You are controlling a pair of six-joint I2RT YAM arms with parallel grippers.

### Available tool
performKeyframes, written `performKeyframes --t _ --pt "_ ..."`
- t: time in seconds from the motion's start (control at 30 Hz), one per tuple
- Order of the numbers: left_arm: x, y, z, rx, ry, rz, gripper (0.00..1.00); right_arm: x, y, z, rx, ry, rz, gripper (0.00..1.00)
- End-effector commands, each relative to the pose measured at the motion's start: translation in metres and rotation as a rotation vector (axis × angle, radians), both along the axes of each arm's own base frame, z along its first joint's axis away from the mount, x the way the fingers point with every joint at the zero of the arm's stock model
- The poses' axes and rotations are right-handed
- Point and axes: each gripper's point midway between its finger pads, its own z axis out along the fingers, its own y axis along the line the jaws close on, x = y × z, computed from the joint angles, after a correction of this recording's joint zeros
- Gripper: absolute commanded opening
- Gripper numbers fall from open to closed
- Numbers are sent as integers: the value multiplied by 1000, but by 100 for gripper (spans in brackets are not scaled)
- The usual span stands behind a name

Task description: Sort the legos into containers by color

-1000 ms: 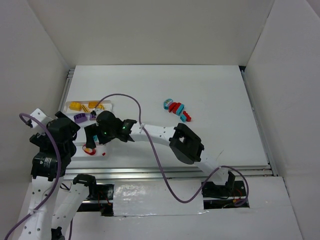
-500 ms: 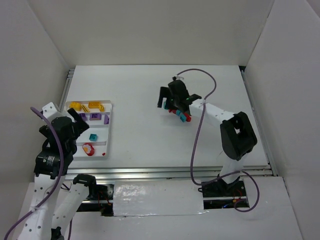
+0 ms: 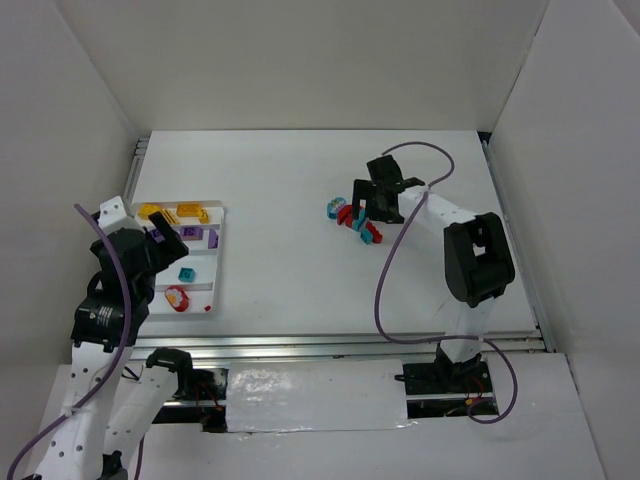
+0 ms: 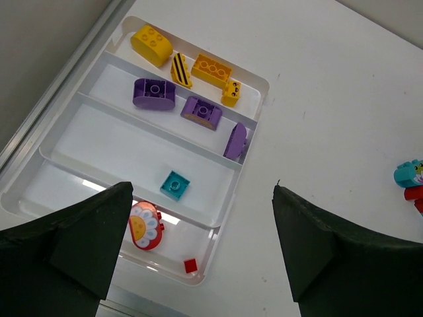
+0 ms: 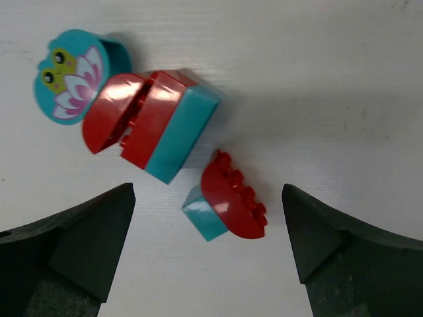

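Observation:
The white tray (image 4: 254,82) holds sorted legos in its containers: yellow bricks (image 4: 211,68) in the far row, purple bricks (image 4: 154,94) in the second, one teal brick (image 4: 175,184) in the third, and a red flower brick (image 4: 145,226) with a tiny red piece (image 4: 191,265) in the nearest. My left gripper (image 4: 201,198) hangs open and empty above the tray's left side. Loose red and teal legos (image 3: 355,220) lie mid-table. My right gripper (image 5: 208,191) is open just above them, straddling a red dome on a teal block (image 5: 228,198). Beside it lie a teal frog brick (image 5: 71,76) and a red-and-teal brick (image 5: 165,125).
The tray (image 3: 215,262) sits at the table's left side, close to the metal rail (image 3: 135,165). White walls enclose the table on three sides. The purple cable (image 3: 400,250) of the right arm loops over the table's right half.
My right arm has swung from above the tray across to the loose pile mid-table. The left arm has shifted slightly, now looking down on the tray. Both grippers stayed open.

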Motion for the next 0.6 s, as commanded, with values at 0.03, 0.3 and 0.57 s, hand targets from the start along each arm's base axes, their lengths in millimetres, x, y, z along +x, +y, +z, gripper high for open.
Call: performKeyframes --t 0.03,0.3,0.57 --pt "8 -5 7 14 -31 -40 99 -15 0 -18 6 63 67 99" --pt "11 -7 6 14 -25 -51 100 -18 -8 -32 14 113 65 74" --pt "11 -8 6 12 -25 -59 99 -24 -5 -41 19 160 82 65"
